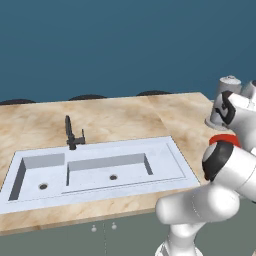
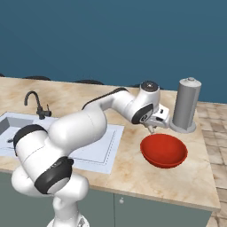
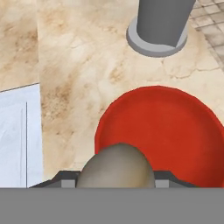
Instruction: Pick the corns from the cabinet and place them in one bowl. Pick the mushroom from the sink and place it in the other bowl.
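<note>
1. Tool points down, clamped on the mushroom, above the near-left rim of the red bowl.
2. Arm reaches from the base across the sink corner, elbow raised, hand just beside the grey canister on the bench.

Glossy white rounded arm, dark joint bands, small dark tool

A tall grey cylindrical canister with a rounded cap stands upright on a wider round foot, on the beige marbled counter. Below the counter's front edge run dull grey-green cabinet fronts with small pale knobs.
</note>
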Controlling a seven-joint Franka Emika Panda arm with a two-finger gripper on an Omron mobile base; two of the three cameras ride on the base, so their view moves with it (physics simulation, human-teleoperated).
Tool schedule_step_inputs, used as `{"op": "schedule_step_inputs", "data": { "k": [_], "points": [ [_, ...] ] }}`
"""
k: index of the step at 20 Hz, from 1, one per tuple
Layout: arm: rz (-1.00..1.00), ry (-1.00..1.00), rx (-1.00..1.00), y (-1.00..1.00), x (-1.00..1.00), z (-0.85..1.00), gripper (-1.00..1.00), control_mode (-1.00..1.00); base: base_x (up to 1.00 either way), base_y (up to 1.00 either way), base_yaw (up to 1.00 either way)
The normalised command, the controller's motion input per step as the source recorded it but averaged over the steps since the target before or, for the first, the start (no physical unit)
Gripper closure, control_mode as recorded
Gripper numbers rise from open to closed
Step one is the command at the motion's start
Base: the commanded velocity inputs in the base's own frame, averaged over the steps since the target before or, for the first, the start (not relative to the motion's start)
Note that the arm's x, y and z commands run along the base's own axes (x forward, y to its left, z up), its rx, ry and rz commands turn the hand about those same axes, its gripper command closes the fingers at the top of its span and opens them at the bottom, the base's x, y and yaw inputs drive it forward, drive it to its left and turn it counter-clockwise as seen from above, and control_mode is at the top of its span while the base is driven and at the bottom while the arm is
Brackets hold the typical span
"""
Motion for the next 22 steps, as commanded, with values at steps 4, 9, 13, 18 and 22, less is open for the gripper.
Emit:
{"op": "schedule_step_inputs", "data": {
  "k": [4, 9, 13, 18, 22],
  "points": [
    [0.00, 0.00, -0.01, -0.37, -0.01, -0.12, 1.00, -1.00, 0.00, 0.00, 0.00],
    [0.00, 0.00, -0.02, -0.24, 0.00, -0.23, 1.00, -1.00, 0.00, 0.00, 0.00],
    [0.00, 0.02, -0.01, -0.19, 0.00, -0.26, 1.00, -1.00, 0.00, 0.00, 0.00],
    [0.00, 0.05, 0.00, -0.16, 0.00, -0.27, 1.00, -1.00, 0.00, 0.00, 0.00],
    [0.00, 0.06, 0.00, -0.16, 0.00, -0.26, 1.00, -1.00, 0.00, 0.00, 0.00]
  ]
}}
